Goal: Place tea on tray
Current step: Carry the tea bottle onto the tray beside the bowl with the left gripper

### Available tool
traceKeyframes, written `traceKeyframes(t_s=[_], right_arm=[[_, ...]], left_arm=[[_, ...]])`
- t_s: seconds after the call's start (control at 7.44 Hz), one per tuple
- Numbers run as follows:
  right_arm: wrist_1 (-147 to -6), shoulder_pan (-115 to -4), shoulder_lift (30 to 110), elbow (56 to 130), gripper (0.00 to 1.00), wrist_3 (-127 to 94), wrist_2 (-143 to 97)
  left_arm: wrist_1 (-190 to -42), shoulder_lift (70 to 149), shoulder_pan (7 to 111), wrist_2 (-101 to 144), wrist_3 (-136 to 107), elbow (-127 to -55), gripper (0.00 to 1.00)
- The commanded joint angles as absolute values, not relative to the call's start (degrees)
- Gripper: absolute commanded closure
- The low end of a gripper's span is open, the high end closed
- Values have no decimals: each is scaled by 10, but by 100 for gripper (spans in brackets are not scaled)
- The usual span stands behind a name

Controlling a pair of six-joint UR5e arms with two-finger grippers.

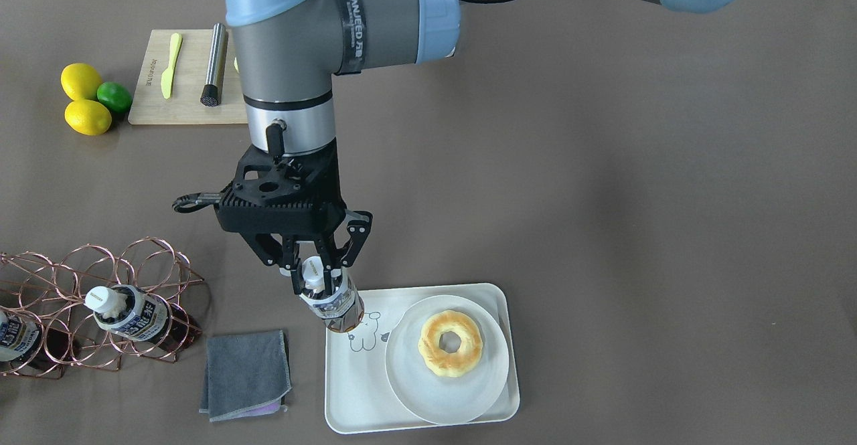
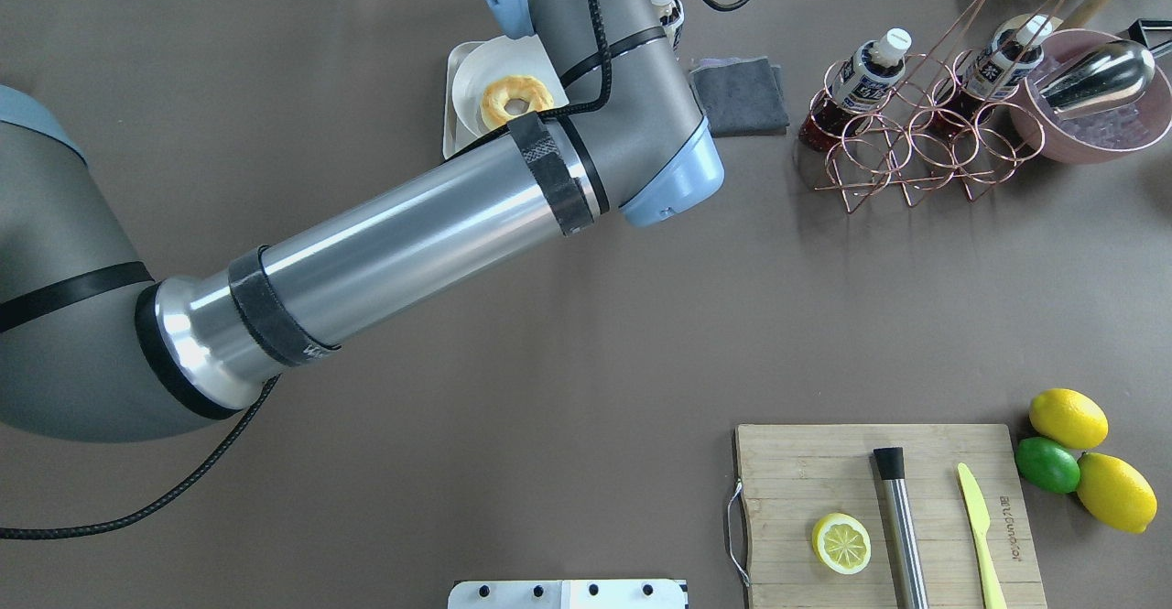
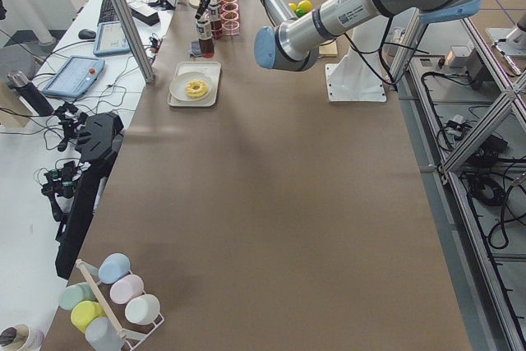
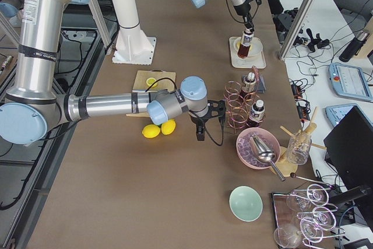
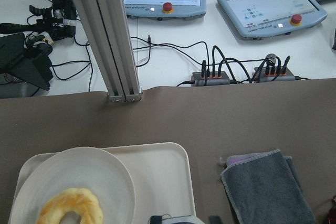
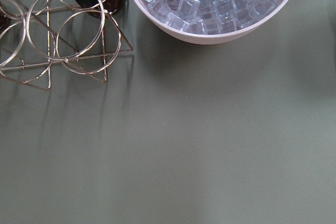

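Note:
My left gripper (image 1: 315,283) is shut on the neck of a tea bottle (image 1: 335,306), just under its white cap. The bottle holds dark liquid and hangs slightly tilted, with its base over the corner of the cream tray (image 1: 349,401) by the bear drawing. Whether the base touches the tray I cannot tell. In the left wrist view the tray (image 5: 165,169) lies below, and the bottle's cap (image 5: 176,220) peeks in at the bottom edge. My right gripper (image 4: 200,134) hovers beside the wire rack (image 4: 236,106), and it is open.
A white plate (image 1: 415,391) with a doughnut (image 1: 450,342) fills most of the tray. A grey cloth (image 1: 246,373) lies beside it. The copper rack (image 1: 80,278) holds two more bottles (image 1: 130,311). A pink ice bowl (image 2: 1090,133), a cutting board (image 1: 187,107) and lemons (image 1: 87,117) sit further off.

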State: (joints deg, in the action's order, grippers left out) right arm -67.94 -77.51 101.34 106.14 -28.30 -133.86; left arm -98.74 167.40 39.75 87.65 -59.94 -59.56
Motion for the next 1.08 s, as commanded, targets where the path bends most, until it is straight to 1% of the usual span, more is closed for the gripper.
traceKeyframes(t_s=[0.0, 0.13, 0.94], right_arm=[[-679, -776, 1013, 1056, 0, -283, -1339], [-679, -776, 1014, 1056, 0, -283, -1339], [-678, -776, 1019, 1056, 0, -283, -1338]], left_arm=[[-1076, 1699, 401, 877, -585, -481, 100], [-1099, 1698, 401, 876, -577, -461, 100], [-1107, 1681, 401, 877, -572, -462, 100]])
